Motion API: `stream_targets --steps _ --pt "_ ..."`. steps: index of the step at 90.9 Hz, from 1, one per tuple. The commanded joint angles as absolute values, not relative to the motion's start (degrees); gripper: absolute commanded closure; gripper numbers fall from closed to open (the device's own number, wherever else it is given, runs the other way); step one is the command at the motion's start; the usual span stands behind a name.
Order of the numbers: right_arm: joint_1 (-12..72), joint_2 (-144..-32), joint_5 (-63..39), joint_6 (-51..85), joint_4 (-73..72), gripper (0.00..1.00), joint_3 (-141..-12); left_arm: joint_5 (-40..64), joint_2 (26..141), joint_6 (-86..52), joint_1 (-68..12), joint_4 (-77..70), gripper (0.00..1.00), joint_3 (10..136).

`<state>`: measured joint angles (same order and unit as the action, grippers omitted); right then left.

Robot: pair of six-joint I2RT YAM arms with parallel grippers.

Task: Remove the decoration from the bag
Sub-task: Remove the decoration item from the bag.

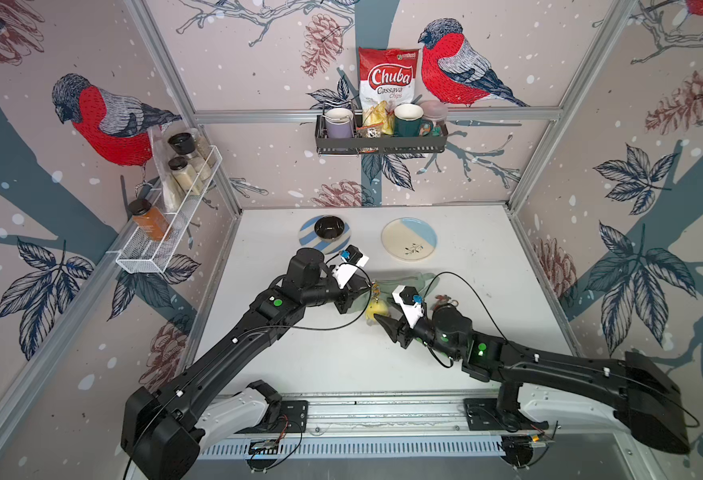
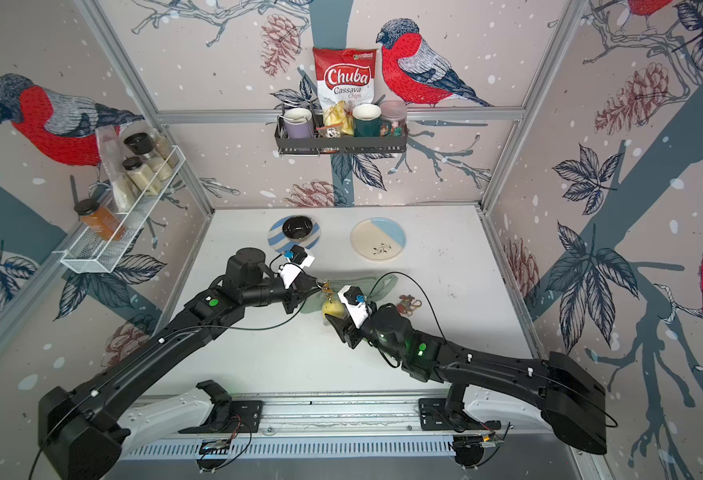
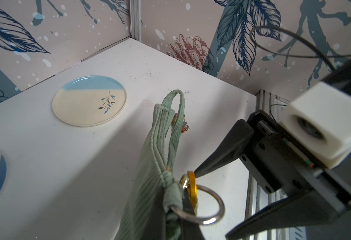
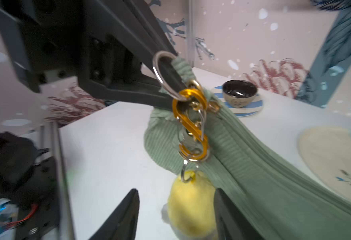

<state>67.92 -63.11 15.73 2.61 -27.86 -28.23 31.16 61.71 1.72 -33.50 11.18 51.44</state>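
Left gripper is clamped on our sage-green corduroy bag. Right gripper sits apart; we'd close on the fuzzy yellow ball decoration between its jaws.

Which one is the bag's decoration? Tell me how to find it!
Look at the middle of the white table, where a sage-green bag has one corner lifted. An orange S-shaped clip hangs from that corner, and below it dangles the decoration: a soft-looking yellow ball. Nothing else near the bag is yellow and round.
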Motion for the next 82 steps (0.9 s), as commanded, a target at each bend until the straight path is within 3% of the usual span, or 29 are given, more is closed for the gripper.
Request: stream_targets --steps 1,33,55,82 --pt "70.46 -66.46 33.76 -5.98 -43.02 0.43 -28.07 29.7 61.26 -8.35 -33.31 6.58 1.0 52.08" --pt "67.88 -72.9 29.85 -7.88 -50.4 0.44 -31.38 31.78 60.59 -15.97 -33.31 11.52 1.0 53.26" --pt "67.32 -74.07 21.88 -9.75 -48.3 0.51 -33.56 31.68 60.49 -17.1 -33.35 11.9 1.0 53.39" --pt "67.72 -75.14 20.52 -9.77 -47.91 0.62 -34.04 32.0 60.84 -16.89 -33.31 13.32 1.0 54.13"
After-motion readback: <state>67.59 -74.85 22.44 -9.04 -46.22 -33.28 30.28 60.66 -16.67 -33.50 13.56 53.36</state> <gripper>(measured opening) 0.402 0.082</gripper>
